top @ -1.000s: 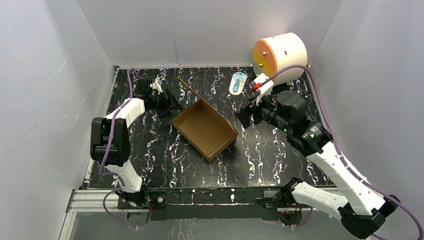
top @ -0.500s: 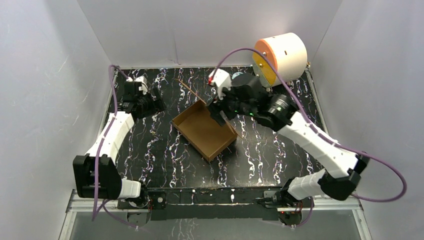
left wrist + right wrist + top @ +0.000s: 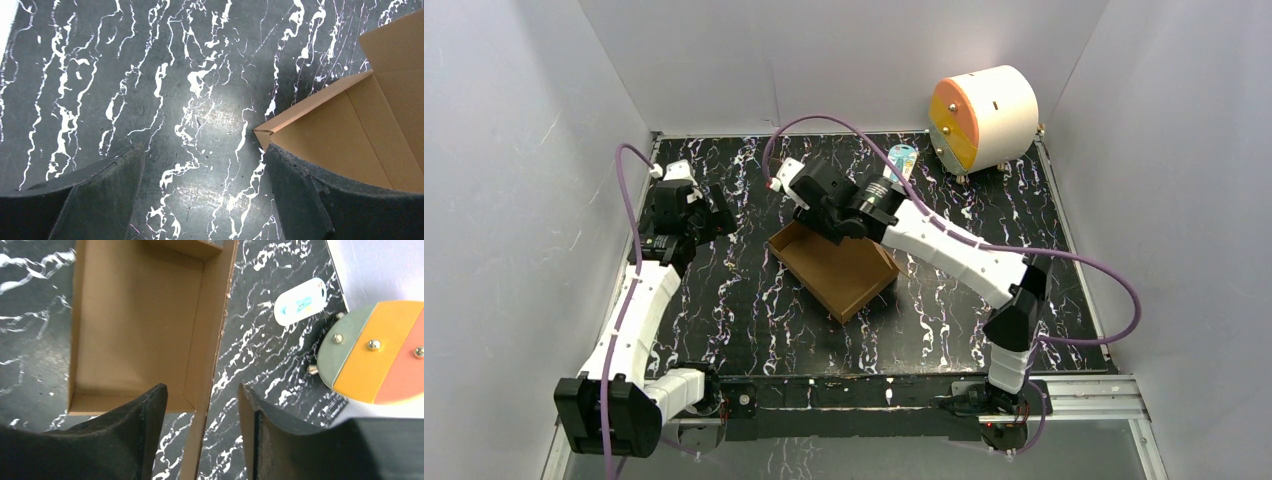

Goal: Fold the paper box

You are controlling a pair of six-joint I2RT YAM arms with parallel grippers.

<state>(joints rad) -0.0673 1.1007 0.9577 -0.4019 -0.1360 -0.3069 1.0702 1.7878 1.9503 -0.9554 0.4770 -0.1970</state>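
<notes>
Paper box (image 3: 839, 270) sits mid-counter (image 3: 944, 310) in the top view, open side up. It's a shallow brown tray, and its long axis runs from upper left to lower right of the frame.

Right fingers (image 3: 142, 435) are spread and hover over the box's upper-left end. In the right wrist view the box's long axis runs top to bottom. The right-hand long edge (wall or lid flap, cannot tell which) passes up through the gap between the 2 fingers. No pinch is visible, with a sliver of space on each side.

Left fingers (image 3: 105, 195) are spread wide with only bare counter between them. One box corner shows at right of the left wrist frame, just beside the right-hand finger, and contact is unclear. In the top view the left arm sits well left of the box.

The right arm is clearly nearer. The next move likely turns on that straddled edge, which the right fingers could close on to fold it over.

White-and-orange cylinder (image 3: 984, 115) is at upper right and a small white tag (image 3: 902, 162) is near it, both away from the box.
</notes>
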